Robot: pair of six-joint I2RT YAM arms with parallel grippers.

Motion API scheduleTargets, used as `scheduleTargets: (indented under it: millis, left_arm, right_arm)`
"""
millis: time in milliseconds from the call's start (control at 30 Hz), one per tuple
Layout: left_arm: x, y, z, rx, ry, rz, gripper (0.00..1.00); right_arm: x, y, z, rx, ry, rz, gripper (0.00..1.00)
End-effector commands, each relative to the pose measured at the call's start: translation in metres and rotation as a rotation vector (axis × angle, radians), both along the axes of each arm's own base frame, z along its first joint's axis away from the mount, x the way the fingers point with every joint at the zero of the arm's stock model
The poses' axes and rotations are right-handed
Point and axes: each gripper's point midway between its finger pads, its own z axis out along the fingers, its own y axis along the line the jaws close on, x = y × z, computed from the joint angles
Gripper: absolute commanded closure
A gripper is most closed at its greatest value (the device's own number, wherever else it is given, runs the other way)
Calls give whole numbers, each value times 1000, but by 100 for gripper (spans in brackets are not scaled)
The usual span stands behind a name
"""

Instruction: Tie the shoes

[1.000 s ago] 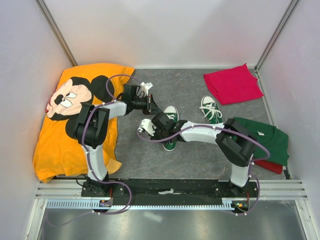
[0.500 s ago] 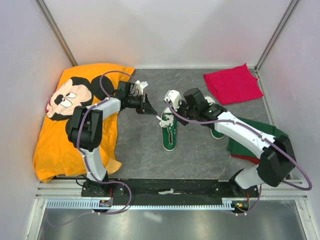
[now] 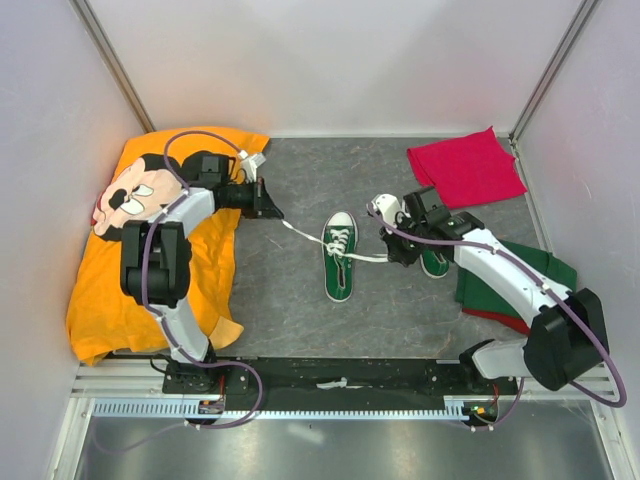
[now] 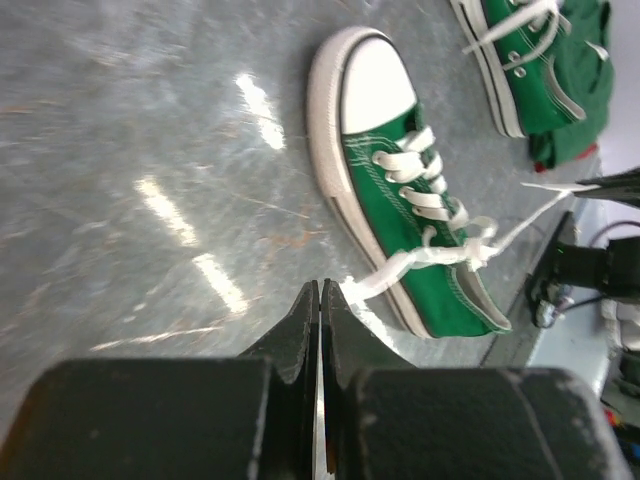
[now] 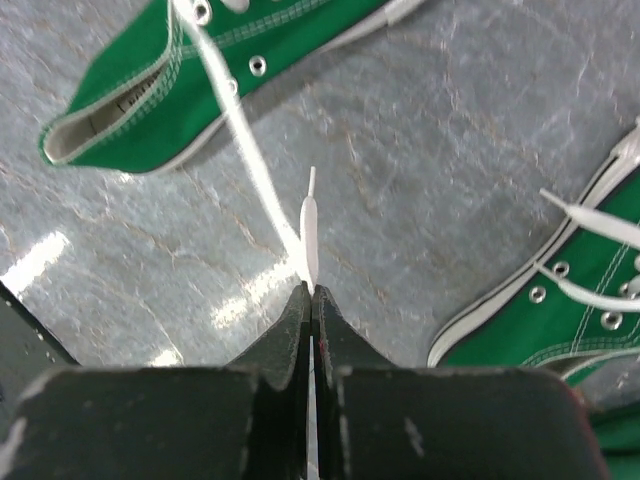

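Laces are drawn out sideways from the small green canvas low-top sneaker with a white toe cap (image 3: 340, 264), which rests on its sole in the middle of the grey mottled tabletop (image 3: 300, 310), toe pointing away from the arm bases. The left gripper (image 3: 273, 211), reaching in over the orange cartoon-mouse T-shirt (image 3: 110, 290), has its fingers pressed together on one white lace end (image 3: 300, 233). The left wrist view shows that strand running from the pinch to a knotted crossing (image 4: 478, 247) above the shoe's tongue. The right gripper (image 3: 392, 252) is likewise clamped on the other white lace end (image 3: 368, 258), which its own wrist view shows stretching from between the closed fingers toward the shoe's eyelets. The matching second green sneaker (image 3: 434, 264) sits just right of that gripper, partly under the right arm, its laces loose, beside the folded dark green cloth (image 3: 535, 272). A folded red cloth (image 3: 465, 166) lies near the far right corner.
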Motion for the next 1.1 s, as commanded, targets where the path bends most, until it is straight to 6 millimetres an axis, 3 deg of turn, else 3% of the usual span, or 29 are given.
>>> scheduleTargets:
  millis: [0, 33, 133, 267, 567, 900, 1067]
  left_arm:
    - [29, 40, 32, 81, -163, 90, 98]
    - [36, 57, 32, 93, -166, 137, 99]
    - [49, 83, 37, 126, -204, 184, 98]
    - [60, 102, 46, 159, -241, 207, 98]
    - [62, 118, 31, 247, -239, 216, 98]
    - [55, 123, 30, 307, -292, 169, 98]
    - [44, 114, 24, 314, -310, 108, 99]
  right_arm:
    - [-14, -14, -6, -24, 27, 4, 100]
    - [-14, -17, -8, -31, 32, 1, 100]
    - [-16, -26, -14, -48, 49, -21, 100]
    - [-15, -36, -16, -67, 50, -49, 100]
    - [-13, -70, -39, -192, 71, -105, 100]
    - [-2, -105, -63, -251, 131, -243, 100]
    - [9, -98, -79, -224, 141, -242, 100]
